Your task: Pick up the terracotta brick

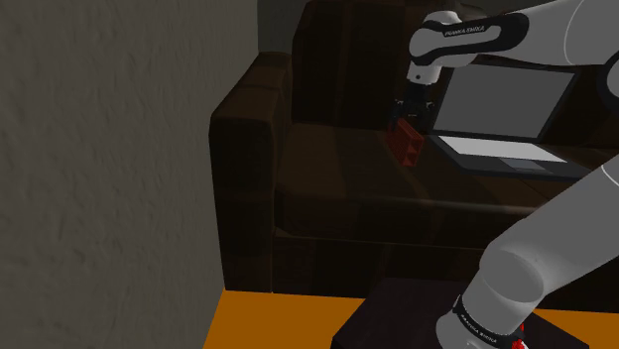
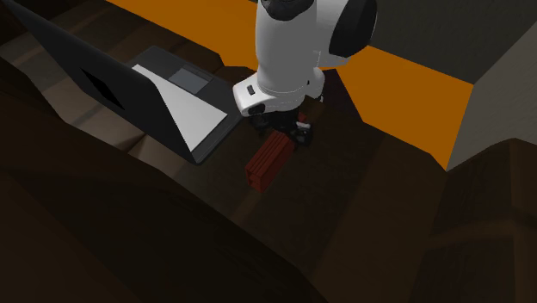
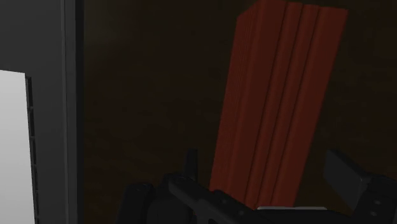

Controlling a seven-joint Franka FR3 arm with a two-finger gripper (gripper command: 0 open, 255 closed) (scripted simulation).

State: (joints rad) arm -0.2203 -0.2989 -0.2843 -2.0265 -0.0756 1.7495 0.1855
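Dark-red brick [image 3: 280, 102] is judged stiff and weighty; its long sides are best clamped by the hand [image 3: 265, 164], spread apart astride it

Brick [image 3: 280, 102]: dark red, matt, with shallow grooves running along its length. Material cannot be determined.

Fingers [image 3: 347, 175]: black, smooth, matt, plastic-like.

Arm [image 1: 541, 30]: smooth white shell with a soft sheen. The joints are dark and matt.

Sofa [image 1: 248, 129]: dark brown covering, smooth, with a faint sheen on the armrest and seat. Leather or cloth cannot be determined.

Laptop [image 1: 501, 99]: dark grey casing, smooth and matt. The screen is dark and dull. The keyboard area is rendered as a flat, pale, even surface.

Wall [image 1: 99, 149]: grey, rough, mottled like plaster.

Floor [image 1: 268, 322]: uniform orange, flat and plain.

Stand [image 1: 387, 317]: black, smooth, matt
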